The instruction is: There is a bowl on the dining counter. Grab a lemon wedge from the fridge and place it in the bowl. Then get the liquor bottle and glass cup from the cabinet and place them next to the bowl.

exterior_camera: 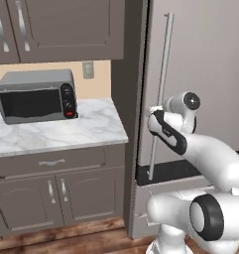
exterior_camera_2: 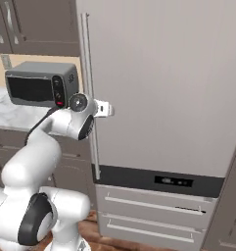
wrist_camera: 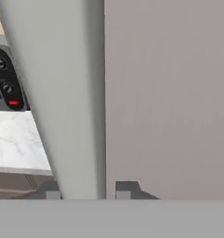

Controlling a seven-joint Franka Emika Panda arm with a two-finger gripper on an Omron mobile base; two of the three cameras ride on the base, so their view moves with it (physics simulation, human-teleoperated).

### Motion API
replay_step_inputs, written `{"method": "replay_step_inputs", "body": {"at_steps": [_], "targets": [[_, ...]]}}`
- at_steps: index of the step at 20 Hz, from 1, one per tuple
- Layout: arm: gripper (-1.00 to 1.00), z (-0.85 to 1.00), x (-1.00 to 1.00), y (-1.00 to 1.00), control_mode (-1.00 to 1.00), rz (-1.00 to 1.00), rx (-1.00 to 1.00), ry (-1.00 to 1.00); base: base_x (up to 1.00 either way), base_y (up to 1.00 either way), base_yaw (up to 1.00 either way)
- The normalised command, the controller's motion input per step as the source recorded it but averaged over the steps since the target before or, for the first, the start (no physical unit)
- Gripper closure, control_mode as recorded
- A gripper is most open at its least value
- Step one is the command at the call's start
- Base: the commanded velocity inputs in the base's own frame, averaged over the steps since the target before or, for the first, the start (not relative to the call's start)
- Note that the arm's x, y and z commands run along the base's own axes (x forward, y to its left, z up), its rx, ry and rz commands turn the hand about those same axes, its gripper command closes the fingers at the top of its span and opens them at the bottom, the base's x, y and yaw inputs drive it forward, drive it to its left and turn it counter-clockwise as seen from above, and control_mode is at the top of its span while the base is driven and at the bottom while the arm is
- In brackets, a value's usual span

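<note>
your gripper [wrist_camera: 88, 194] straddles the fridge [exterior_camera_2: 163, 88] handle [wrist_camera: 62, 102], jaws either side; i can't tell if they're clamped yet. get them firm on the bar, then pull straight out.

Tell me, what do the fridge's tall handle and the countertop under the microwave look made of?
The fridge handle looks like brushed metal: silver, smooth, softly shiny. The countertop looks like polished marble or an imitation: white with grey veins. It is all rendered, so that is only appearance.

Grey microwave [exterior_camera: 35, 95] with black door and knobs on marble counter [exterior_camera: 66, 134], wall outlet [exterior_camera: 88, 69] above, brown upper cabinets [exterior_camera: 66, 30], lower cabinets [exterior_camera: 56, 196], wooden floor [exterior_camera: 66, 238].
</note>
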Motion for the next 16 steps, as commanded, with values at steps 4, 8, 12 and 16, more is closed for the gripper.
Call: {"method": "replay_step_inputs", "body": {"at_steps": [4, 8, 12, 16], "targets": [[1.00, 0.07, -0.94, -0.49, -1.00, -0.10, 0.00, 0.06, 0.00, 0.00, 0.00], [1.00, 0.07, -1.00, -0.69, -1.00, -0.10, 0.00, 0.03, 0.00, 0.00, 0.00], [1.00, 0.16, -1.00, -0.76, -1.00, -0.07, 0.01, 0.00, 0.00, 0.00, 0.00], [-1.00, 0.21, -1.00, -0.56, -1.00, -0.02, 0.01, 0.00, 0.00, 0.00, 0.00]]}}
